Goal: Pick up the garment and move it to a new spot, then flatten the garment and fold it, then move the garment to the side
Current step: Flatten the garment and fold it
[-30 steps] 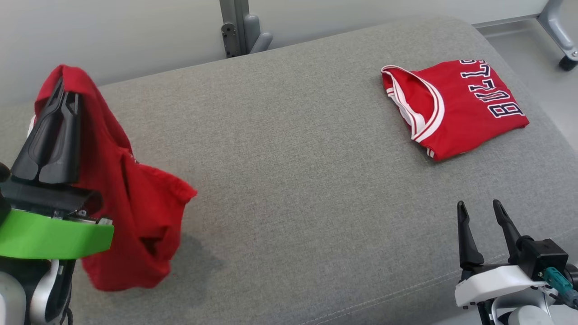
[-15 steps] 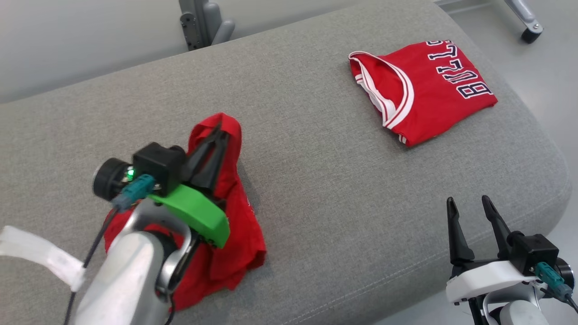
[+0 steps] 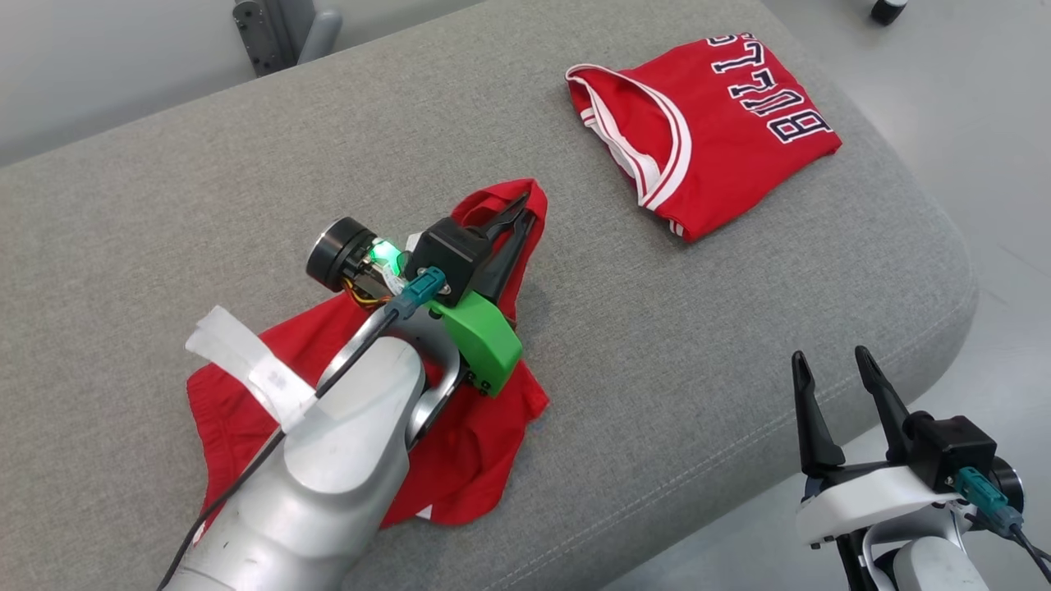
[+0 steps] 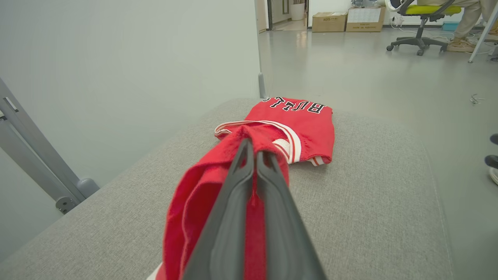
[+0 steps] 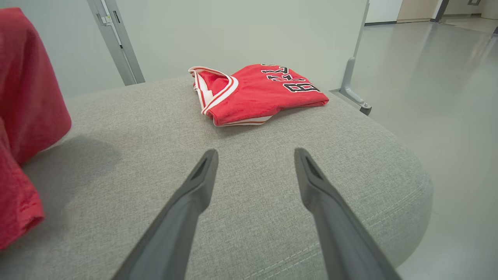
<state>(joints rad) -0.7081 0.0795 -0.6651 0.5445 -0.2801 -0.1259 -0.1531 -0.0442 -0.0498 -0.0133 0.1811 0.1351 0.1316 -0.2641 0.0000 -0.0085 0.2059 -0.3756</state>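
The garment (image 3: 238, 394) is a plain red cloth, crumpled and partly lying on the grey cushioned bench (image 3: 164, 189). My left gripper (image 3: 525, 201) is shut on the garment's upper fold near the bench's middle, holding that end raised. In the left wrist view the red cloth (image 4: 186, 202) drapes over and around the closed fingertips of my left gripper (image 4: 251, 142). My right gripper (image 3: 825, 355) hangs open at the bench's front right edge, empty. In the right wrist view my right gripper (image 5: 255, 151) has both fingers spread, and the garment (image 5: 27, 89) shows at the left edge.
A folded red "BULLS" jersey (image 3: 714, 139) lies at the bench's far right corner, also seen as the jersey (image 4: 299, 120) and the jersey (image 5: 256, 91). A metal post (image 3: 271, 29) stands behind the bench. An office chair (image 4: 420, 15) and a person's shoe (image 4: 492, 159) are on the floor beyond.
The head camera has shifted. My left gripper carried the garment from high at the left down toward the bench's middle, and cloth now rests on the cushion. The right gripper stayed open.
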